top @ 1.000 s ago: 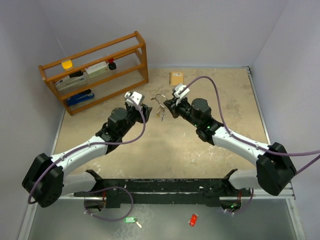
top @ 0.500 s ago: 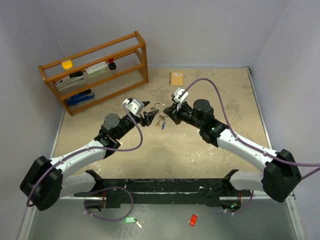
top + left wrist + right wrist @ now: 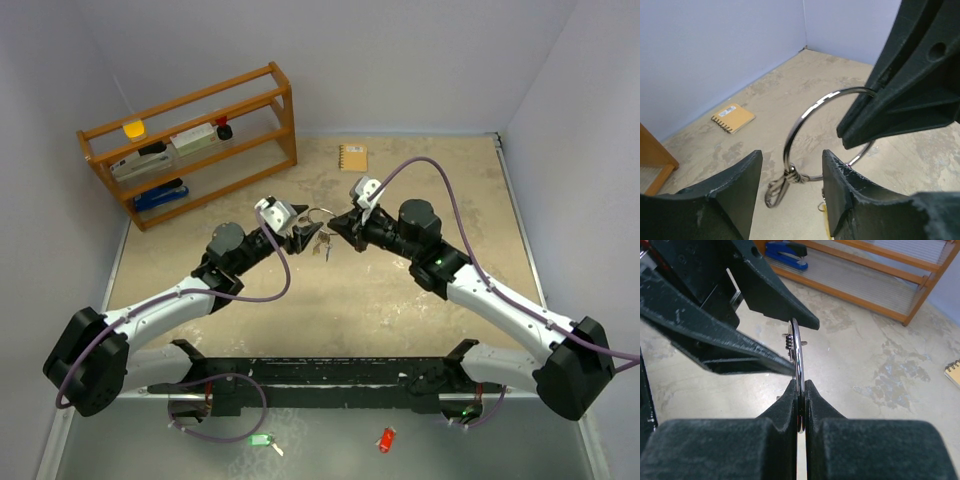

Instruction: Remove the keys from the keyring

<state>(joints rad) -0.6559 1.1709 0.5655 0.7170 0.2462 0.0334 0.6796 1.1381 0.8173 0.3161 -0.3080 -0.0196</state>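
R gripper (image 3: 799, 386): my jaws are shut tight on the keyring (image 3: 797, 347), wire pinched edge-on between the pads, ring standing upright off the table. L gripper (image 3: 790, 167): jaws abt half open, holding nothing. The ring's low arc sits in the gap between my L fingers (image 3: 735, 185), and I can't tell if either pad touches it.

Keys (image 3: 781, 184) hang in a bunch at the ring's bottom, just ahead of my L fingertips. They're threaded on the wire, a yellow one and a blue one among them; the rest are too small to sort out.

Progress, my read: v. early. Ring is lifted and braced, but I see no key off it. Whole bunch is left to work round the coil and slide off, one by one.

Further out: small orange notebook (image 3: 733, 117) near the back wall, wooden rack (image 3: 190, 140) back-left, green tag (image 3: 260, 439) and red tag (image 3: 386, 439) lying apart by my bases.
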